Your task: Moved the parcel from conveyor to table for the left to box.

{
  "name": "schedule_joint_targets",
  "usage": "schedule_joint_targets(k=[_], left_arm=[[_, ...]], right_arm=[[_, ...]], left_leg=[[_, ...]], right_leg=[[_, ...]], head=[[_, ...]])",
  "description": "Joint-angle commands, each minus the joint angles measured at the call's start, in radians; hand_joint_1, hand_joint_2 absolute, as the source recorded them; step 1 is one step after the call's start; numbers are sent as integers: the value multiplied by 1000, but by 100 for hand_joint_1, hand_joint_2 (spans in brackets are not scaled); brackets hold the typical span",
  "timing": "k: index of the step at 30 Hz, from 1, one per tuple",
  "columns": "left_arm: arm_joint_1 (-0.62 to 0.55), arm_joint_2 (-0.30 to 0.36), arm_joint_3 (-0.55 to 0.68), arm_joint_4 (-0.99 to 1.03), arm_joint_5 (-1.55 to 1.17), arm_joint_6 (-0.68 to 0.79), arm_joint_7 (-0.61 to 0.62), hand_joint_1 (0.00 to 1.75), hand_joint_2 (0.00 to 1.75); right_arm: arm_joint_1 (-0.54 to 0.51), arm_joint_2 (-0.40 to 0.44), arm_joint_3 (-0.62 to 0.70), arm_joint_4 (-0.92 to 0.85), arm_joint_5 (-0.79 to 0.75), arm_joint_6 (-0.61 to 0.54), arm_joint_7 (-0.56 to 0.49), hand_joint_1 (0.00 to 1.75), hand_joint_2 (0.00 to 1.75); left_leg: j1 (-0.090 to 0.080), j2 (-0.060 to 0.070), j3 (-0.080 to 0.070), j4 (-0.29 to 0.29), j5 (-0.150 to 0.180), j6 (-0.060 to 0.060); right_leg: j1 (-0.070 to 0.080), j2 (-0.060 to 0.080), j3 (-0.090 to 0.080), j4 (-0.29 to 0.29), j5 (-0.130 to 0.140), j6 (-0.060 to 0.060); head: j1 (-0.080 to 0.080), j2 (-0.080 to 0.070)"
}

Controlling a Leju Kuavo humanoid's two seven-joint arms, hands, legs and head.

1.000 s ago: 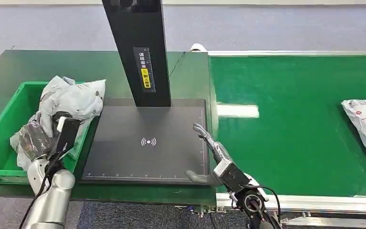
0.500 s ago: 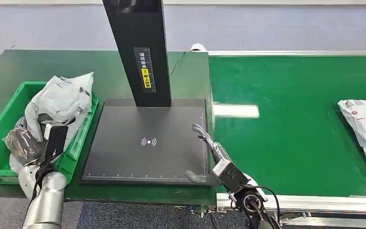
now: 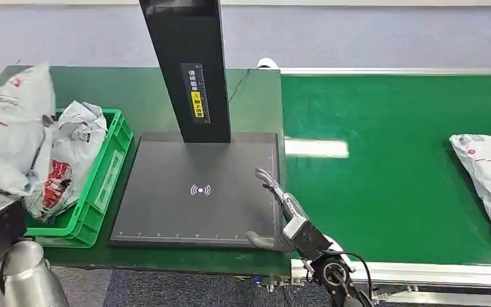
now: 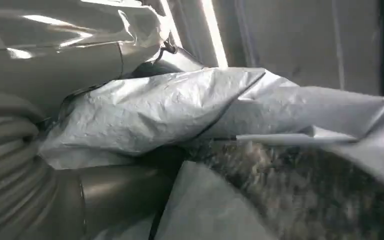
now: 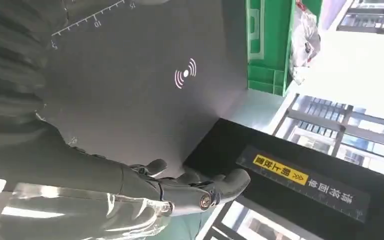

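- Two parcels matter at this moment. One white parcel (image 3: 7,128) is lifted at the far left of the head view, over the outer side of the green box (image 3: 105,185), and I judge it to be the one being boxed.
- Close up in the left wrist view, crumpled grey plastic wrap (image 4: 145,117) presses right against the left hand (image 4: 15,165), so that hand looks to be grasping the raised parcel, though its fingers are hidden by the wrap.
- Another bag (image 3: 70,157) with red print already lies inside the box, leaning on its far wall.
- One more white parcel (image 3: 489,176) lies on the green conveyor (image 3: 390,128) at the right edge, well apart from both hands and untouched.
- Next, the right hand (image 3: 275,211) hovers over the right edge of the black scan pad (image 3: 185,173), released, fingers spread and holding nothing.
- Nothing rests on the pad, which lies on the table (image 3: 102,89) beneath the black post (image 3: 188,64) with its yellow label.
- By my reading, the boxing step is nearly finished: the lifted parcel has only to be let go into the box.
- What remains is for the right hand to reach across to the conveyor, fetch the waiting parcel and lay it on the table for the left.
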Motion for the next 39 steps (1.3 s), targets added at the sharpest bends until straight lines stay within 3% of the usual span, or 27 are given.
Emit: schedule_joint_targets(k=[1,2,3,5,11,13,16,18,28,33,34,35,36,37,39], left_arm=[[-1,-35,15,-18,-26,73,1,175,175],[31,-33,7,-18,-10,73,1,175,175],[-43,-30,45,220,-101,73,3,175,175],[-81,35,19,389,-165,73,205,175,175],[-92,44,79,415,-176,73,185,175,175],[-94,62,85,447,-189,73,234,175,175],[-116,184,-40,657,-277,28,492,175,175],[-133,218,-72,729,-250,9,537,175,175],[-119,251,-77,737,-234,54,596,175,175],[-111,218,-8,669,-262,73,540,175,175],[-116,192,46,632,-246,73,471,171,175],[-116,192,46,632,-246,73,471,148,175],[-120,199,18,662,-233,73,465,10,175],[-121,198,18,649,-242,73,461,0,175],[-124,192,14,650,-240,73,458,0,175]], right_arm=[[-28,-21,36,60,-12,-16,-10,0,175],[-12,-28,32,29,-16,-22,-2,0,175],[-2,-31,27,27,-13,-33,-4,0,175],[8,-37,20,9,-7,-31,6,0,175],[-5,-32,21,24,-4,-24,12,0,175],[-11,-29,23,35,-3,-21,13,0,175],[-19,-27,21,43,2,-14,20,0,175],[-24,-22,16,47,5,-2,25,0,175],[-23,-6,12,41,33,14,40,0,175],[-27,-3,19,43,38,16,42,0,175],[-29,-6,29,44,71,-5,50,0,175],[-29,-6,29,44,71,-5,50,0,175],[-28,-5,28,46,71,-6,50,0,175],[-28,-5,27,49,72,-8,50,0,175],[-28,-5,27,50,72,-8,50,0,175]], left_leg=[[0,0,2,-1,0,0],[0,1,3,-2,0,1],[-1,0,3,-2,0,1],[-1,-4,4,-3,1,1],[-1,1,3,-2,1,0],[-1,1,3,-2,1,1],[-1,0,3,-2,0,1],[-1,0,4,-3,1,0],[-1,1,3,-1,0,1],[0,3,4,-2,0,0],[0,2,3,-1,0,0],[0,2,4,-2,0,0],[0,2,3,-1,0,1],[0,1,2,-1,0,0],[0,1,2,-1,0,1]], right_leg=[[0,-1,2,-1,0,0],[0,0,3,-2,0,0],[0,0,3,-2,0,0],[0,-4,5,-2,0,0],[0,-1,2,-1,1,-1],[-1,-1,2,-1,0,-1],[0,0,3,-1,0,0],[-1,-1,3,-2,1,-1],[0,1,2,-1,0,0],[0,2,2,-1,1,-1],[0,1,2,-1,1,-1],[0,1,3,-1,1,-1],[0,1,2,-1,1,-1],[0,1,2,-1,1,0],[0,0,2,-1,0,0]], head=[[0,0],[0,0],[0,0],[0,0],[0,0],[0,0],[0,0],[0,0],[0,0],[0,0],[0,0],[0,0],[0,0],[0,0],[0,0]])
